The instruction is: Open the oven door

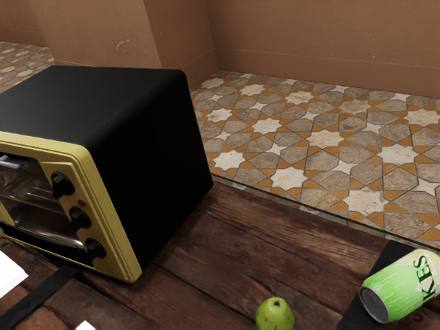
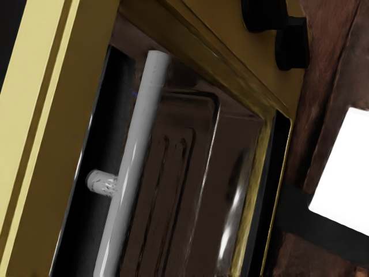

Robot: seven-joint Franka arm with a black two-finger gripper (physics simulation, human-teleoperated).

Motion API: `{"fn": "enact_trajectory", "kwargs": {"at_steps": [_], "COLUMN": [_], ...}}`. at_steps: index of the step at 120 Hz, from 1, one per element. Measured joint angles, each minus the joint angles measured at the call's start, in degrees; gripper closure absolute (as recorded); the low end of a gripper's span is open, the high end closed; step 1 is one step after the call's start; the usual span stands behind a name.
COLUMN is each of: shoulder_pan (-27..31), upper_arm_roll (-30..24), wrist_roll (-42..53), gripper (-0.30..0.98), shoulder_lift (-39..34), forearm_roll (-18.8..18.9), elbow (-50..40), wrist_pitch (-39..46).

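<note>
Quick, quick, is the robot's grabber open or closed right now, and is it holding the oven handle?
Gripper: I can't tell if it's open, closed or holding the handle.

Room between handle [image 2: 136,138] and door [image 2: 105,115] — except at the post [image 2: 101,183].

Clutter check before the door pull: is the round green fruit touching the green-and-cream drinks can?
Apart. Exterior view: brown wood tabletop and part of a black strip show between fruit and can.
</note>
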Motion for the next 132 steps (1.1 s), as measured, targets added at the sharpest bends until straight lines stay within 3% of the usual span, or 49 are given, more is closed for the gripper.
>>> {"fn": "enact_trajectory", "kwargs": {"at_steps": [78,93,100,116,128,132], "shoulder_pan": [-1.92,-2.0,-2.33,-2.8,-2.08,1.73], "upper_arm_roll": [3.89,4.23,4.26,4.5,5.67,5.45], "wrist_roll": [16.36,17.63,18.12,19.05,19.68,19.9], "gripper": [0.0,-0.04,-0.16,-0.01,0.01,-0.02], "shoulder_lift": [4.4,5.68,6.2,7.11,6.04,3.55], "forearm_roll": [0.58,0.58,0.6,0.57,0.57,0.61], "elbow": [-0.77,-0.61,-0.55,-0.42,-1.36,-4.37], "wrist_pitch": [4.08,4.74,4.92,5.2,5.1,4.94]}}
